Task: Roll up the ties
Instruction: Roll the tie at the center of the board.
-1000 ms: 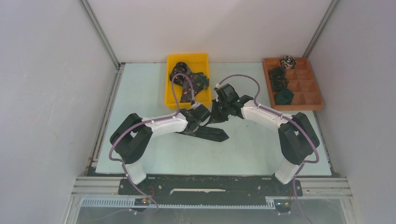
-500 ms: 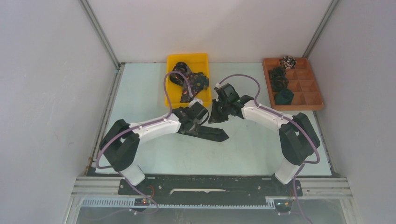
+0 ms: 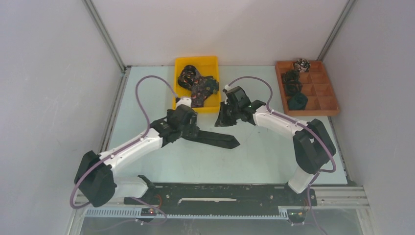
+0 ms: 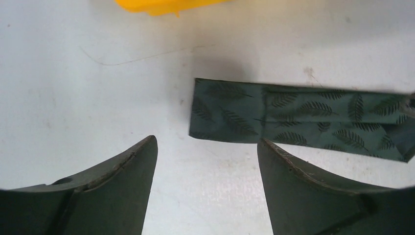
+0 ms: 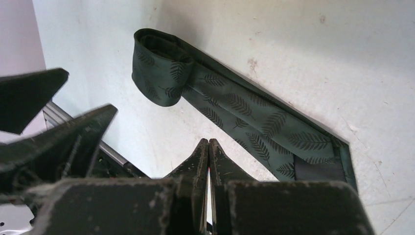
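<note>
The fern-print tie [image 3: 220, 139] is lying just in front of the yellow bin [image 3: 179, 98], one end rolled into a coil; left jaws are gaping wide, right jaws pressing together empty; loose ties [image 3: 200, 88] are waiting in the bin.

The tie [image 3: 220, 139] lies on the table [image 3: 264, 156], a bin [image 3: 195, 58] of ties [image 3: 198, 85] behind it, a tray [image 3: 313, 113] far right.

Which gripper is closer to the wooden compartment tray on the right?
Right. The right gripper, fingers shut, is mid-table to the left of the wooden tray; the left gripper, fingers open, is farther left at the green tie's end.
</note>
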`<state>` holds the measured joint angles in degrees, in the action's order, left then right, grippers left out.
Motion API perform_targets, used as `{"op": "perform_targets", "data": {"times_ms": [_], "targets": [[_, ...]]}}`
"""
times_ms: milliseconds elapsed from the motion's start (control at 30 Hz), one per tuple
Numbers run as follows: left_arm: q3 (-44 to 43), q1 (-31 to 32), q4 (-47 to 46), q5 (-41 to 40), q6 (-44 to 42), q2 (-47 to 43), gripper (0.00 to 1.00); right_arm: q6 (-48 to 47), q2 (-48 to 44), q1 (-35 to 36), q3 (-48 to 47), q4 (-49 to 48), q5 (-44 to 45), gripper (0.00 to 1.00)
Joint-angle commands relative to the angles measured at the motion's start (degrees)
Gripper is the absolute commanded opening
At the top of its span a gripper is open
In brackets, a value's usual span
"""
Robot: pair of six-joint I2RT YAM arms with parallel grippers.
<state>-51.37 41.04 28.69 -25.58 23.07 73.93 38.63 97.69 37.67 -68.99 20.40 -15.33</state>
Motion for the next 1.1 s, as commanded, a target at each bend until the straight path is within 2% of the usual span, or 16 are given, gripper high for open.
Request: {"op": "perform_targets", "data": {"times_ms": [0,167,367,667,1067], "targets": [[4.9,-7.6,-6.1,7.1,1.3,-6.0,0.83,0.4,-1.0,0.9,-2.5,-2.4,-0.9,0.03],[9.9,-14.6,-9.5,13.0,3.6,-9.8,0.91,0.2,2.3,2.2,-6.7,-1.4,-1.0,0.03],[13.4,-21.5,-13.8,20.3,6.1,-10.0,0.92,-0.4,8.1,4.2,-13.8,0.6,-1.7,0.03],[13.4,-22.7,-16.8,24.3,6.4,-5.1,0.89,-0.2,16.5,7.6,-22.1,2.6,-3.0,0.03],[13.2,-22.8,-17.7,26.3,6.3,-2.0,0.87,0.4,20.4,9.5,-22.6,0.7,-4.5,0.02]]}}
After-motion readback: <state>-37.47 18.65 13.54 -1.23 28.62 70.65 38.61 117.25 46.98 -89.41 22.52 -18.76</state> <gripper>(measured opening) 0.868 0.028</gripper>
